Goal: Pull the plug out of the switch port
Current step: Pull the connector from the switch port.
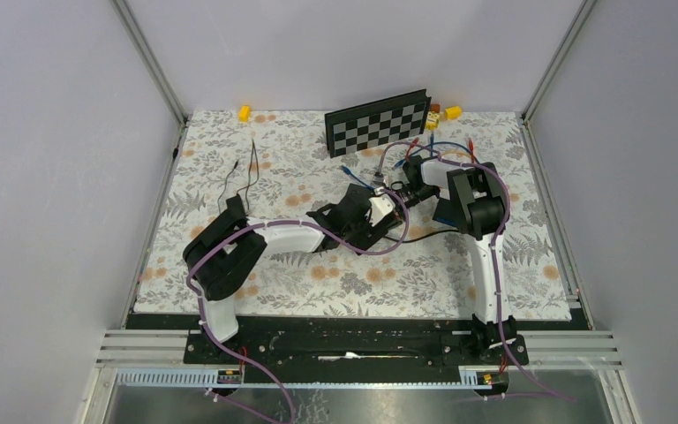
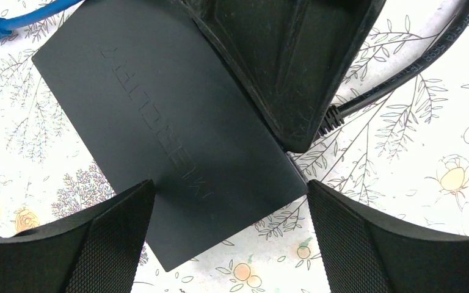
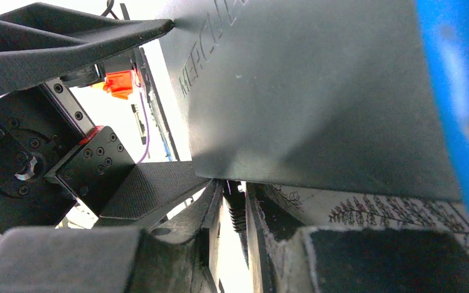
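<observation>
right gripper (image 3: 235,198) pinches the black plug (image 3: 237,217); left gripper (image 2: 229,195) straddles the switch (image 2: 159,134), wide.

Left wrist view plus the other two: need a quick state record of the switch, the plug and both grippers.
switch: dark box lying flat on the floral mat, embossed lettering facing up
plug: black, ribbed strain relief, at the switch's edge; cannot tell whether it is seated
right gripper: shut on the plug
left gripper: open, fingers straddling the switch's corner
blue cable: connector end lying on the mat beside the switch
</observation>
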`<state>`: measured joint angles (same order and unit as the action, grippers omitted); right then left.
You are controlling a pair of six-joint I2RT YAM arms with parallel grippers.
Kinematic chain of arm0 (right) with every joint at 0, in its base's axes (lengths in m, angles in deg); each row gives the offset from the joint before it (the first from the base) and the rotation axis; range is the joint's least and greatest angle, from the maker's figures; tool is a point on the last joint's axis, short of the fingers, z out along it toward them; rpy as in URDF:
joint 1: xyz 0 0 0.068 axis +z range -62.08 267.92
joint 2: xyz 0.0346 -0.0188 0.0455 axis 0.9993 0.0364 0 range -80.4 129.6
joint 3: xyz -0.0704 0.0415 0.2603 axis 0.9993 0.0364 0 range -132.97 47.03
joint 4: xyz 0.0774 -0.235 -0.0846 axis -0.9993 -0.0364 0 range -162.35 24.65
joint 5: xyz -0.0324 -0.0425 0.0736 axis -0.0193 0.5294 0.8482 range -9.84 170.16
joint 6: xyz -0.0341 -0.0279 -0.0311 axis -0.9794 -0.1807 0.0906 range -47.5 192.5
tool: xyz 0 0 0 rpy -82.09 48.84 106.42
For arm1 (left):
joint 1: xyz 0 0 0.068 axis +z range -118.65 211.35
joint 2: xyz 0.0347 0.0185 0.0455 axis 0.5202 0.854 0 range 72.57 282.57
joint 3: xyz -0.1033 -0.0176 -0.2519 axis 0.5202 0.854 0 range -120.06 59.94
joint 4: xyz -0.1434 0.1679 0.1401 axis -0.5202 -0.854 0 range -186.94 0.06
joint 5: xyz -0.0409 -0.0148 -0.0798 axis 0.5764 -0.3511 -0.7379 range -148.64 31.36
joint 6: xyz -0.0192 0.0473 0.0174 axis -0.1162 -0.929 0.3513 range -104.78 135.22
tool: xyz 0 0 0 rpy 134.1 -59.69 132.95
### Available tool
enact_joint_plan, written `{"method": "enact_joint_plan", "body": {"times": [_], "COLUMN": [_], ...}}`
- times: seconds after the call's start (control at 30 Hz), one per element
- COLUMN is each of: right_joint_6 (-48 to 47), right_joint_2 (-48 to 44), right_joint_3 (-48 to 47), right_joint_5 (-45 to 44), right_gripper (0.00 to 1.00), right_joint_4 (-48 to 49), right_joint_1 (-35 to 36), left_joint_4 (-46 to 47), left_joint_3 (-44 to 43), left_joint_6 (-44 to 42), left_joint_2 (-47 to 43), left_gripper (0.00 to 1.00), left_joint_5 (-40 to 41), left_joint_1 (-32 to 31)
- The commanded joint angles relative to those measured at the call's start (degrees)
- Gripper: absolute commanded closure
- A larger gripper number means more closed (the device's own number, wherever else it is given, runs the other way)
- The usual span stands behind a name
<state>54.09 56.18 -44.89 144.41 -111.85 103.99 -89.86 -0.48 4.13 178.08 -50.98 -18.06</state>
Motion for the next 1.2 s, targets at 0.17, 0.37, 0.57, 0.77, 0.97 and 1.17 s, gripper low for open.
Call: {"method": "enact_joint_plan", "body": {"times": [0.17, 0.37, 0.57, 0.77, 0.97, 1.17], "right_joint_6": [-2.9, -2.2, -2.5, -8.0, -1.6, 2.8], "right_joint_2": [2.5, 2.0, 2.2, 5.8, 1.7, 0.2], "right_joint_3": [-1.4, -0.4, -1.0, -5.9, -0.4, 3.0], "right_joint_5": [-4.0, -3.3, -4.6, -4.2, -4.5, -3.1], "right_gripper": [0.95, 0.95, 0.95, 0.95, 0.95, 0.95], "right_joint_4": [-0.7, 0.6, -0.3, -8.9, 1.0, 6.0], "right_joint_1": [0.8, 0.8, 0.7, 0.7, 0.3, -1.0], "left_joint_4": [2.8, 4.1, 4.1, 4.5, 5.5, 5.1], "left_joint_3": [-0.1, 0.8, 0.8, 0.6, 1.1, 0.9], "left_joint_6": [-0.4, -0.1, 0.3, 0.5, 1.0, 2.0], "left_joint_2": [0.0, -0.1, 1.0, 1.9, 2.1, 1.8], "left_gripper": [0.06, 0.06, 0.06, 0.06, 0.06, 0.06], "left_joint_5": [2.4, 3.2, 2.7, 1.9, 2.6, 2.6], "left_joint_1": [0.1, 0.1, 0.1, 0.1, 0.3, 1.3]}}
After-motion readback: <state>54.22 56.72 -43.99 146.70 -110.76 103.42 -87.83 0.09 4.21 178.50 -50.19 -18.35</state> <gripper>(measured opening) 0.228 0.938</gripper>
